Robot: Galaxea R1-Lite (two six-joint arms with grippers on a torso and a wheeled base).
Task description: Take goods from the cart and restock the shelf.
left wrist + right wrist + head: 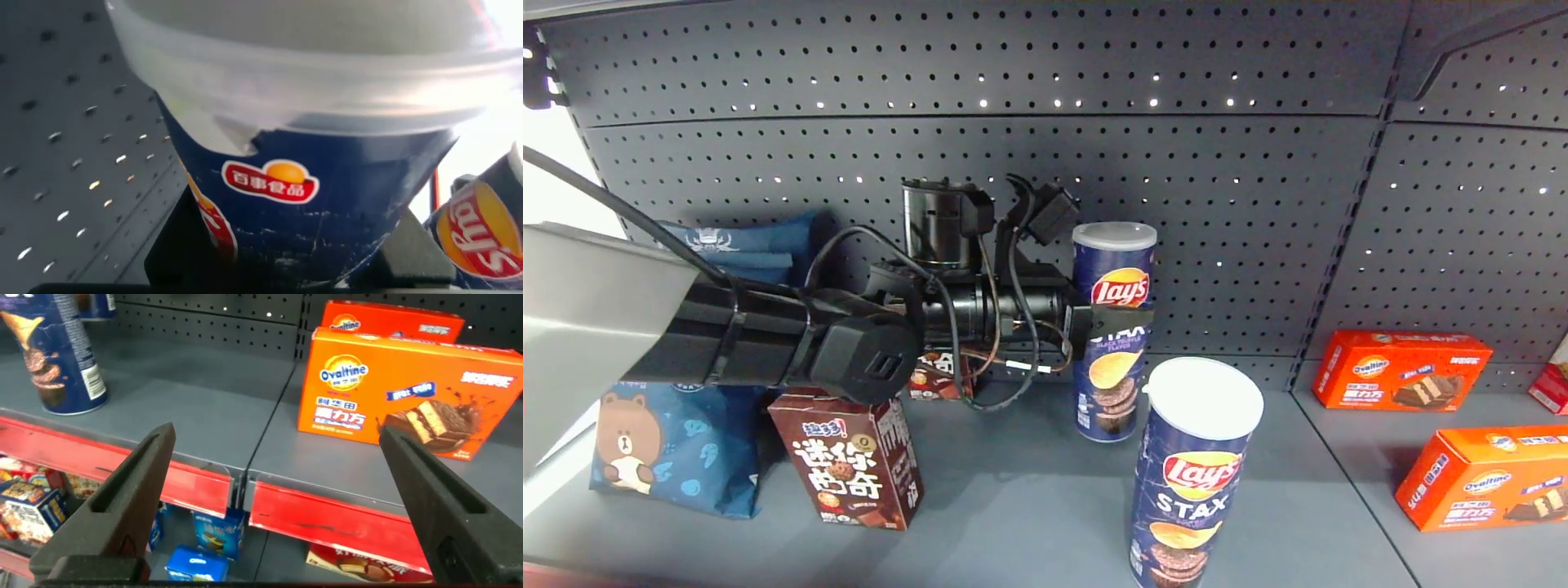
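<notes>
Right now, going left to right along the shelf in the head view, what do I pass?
Blue bear-print snack bag → brown cookie box → tall blue chip can held in the left gripper → nearer blue chip can with white lid → rear orange box → front orange box.

At the left end of the shelf (1029,506) I see a blue bear-print bag (674,445) standing just beside a brown cookie box (849,461). Toward the right end, an orange box (1401,369) sits by the perforated back panel (1258,204), and a second orange box (1486,478) sits nearer the front edge.
</notes>
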